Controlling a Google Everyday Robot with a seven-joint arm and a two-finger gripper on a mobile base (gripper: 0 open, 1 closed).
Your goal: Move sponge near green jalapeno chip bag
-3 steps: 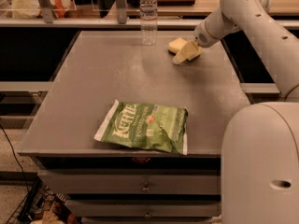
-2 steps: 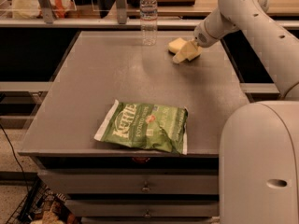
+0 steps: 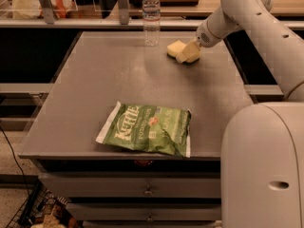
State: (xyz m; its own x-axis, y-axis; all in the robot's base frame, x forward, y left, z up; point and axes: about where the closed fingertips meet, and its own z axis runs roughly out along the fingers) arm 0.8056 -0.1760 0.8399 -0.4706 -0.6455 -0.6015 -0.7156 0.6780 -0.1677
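Note:
The pale yellow sponge (image 3: 174,48) is at the far right part of the grey table (image 3: 95,89), right of the water bottle. My gripper (image 3: 188,55) reaches in from the right and its cream fingers are shut on the sponge's right end. The green jalapeno chip bag (image 3: 147,129) lies flat near the table's front edge, well in front of the sponge and apart from it. The sponge still rests on the table.
A clear water bottle (image 3: 151,17) stands upright at the table's back edge, just left of the sponge. A shelf with items runs behind the table. My white arm and base (image 3: 263,165) fill the right side. Drawers sit under the table front.
The gripper and the sponge have shifted together a little to the left, toward the bottle. The chip bag and the bottle have not moved.

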